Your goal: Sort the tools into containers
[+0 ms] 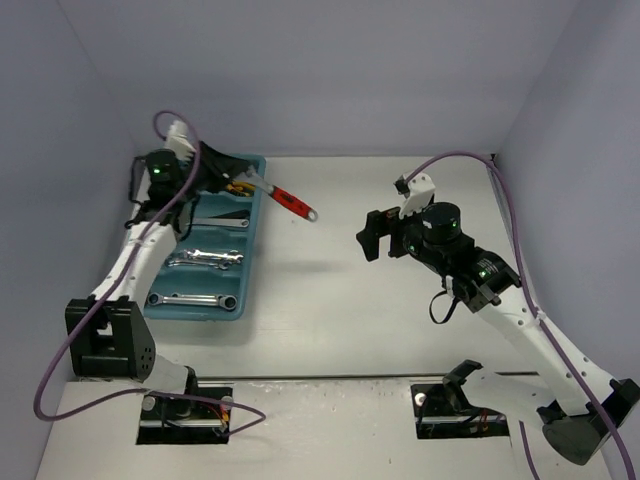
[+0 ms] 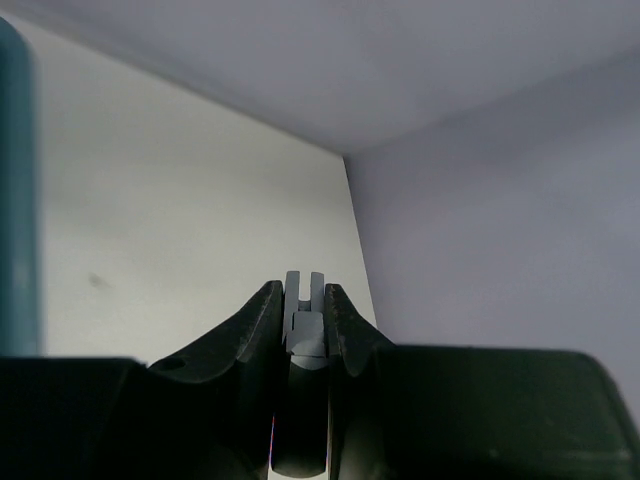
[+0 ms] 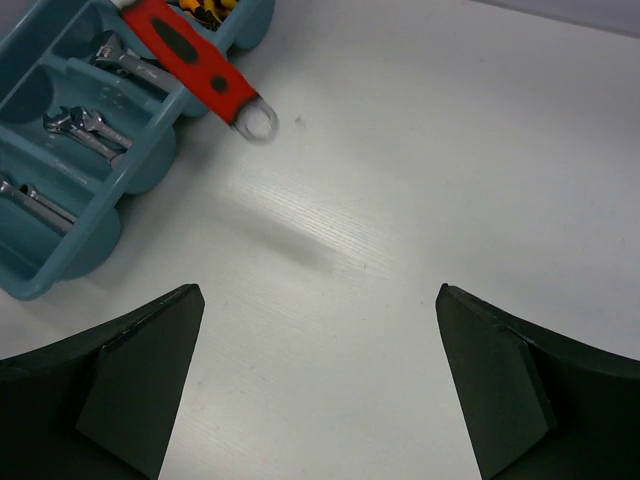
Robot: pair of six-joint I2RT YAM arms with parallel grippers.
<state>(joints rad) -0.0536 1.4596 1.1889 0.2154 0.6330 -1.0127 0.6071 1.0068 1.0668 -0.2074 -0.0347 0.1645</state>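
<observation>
Your left gripper (image 2: 305, 300) pinches the red-handled wrench (image 1: 290, 200) by its head, upper left, handle jutting right past the teal tray (image 1: 196, 314); your right gripper (image 3: 318, 295) hangs spread wide, empty.

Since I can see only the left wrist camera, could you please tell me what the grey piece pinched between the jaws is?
Observer: From above, the left jaws appear to grip the metal head of a red-handled wrench.
Operator: Thank you. Where does its handle point?
Observer: It reaches out past the right rim of the blue tray, above the white table. I cannot tell whether its tip touches.
Operator: And what are the right jaws doing?
Observer: The right jaws stand wide open and empty over the table, apart from the wrench.
</observation>
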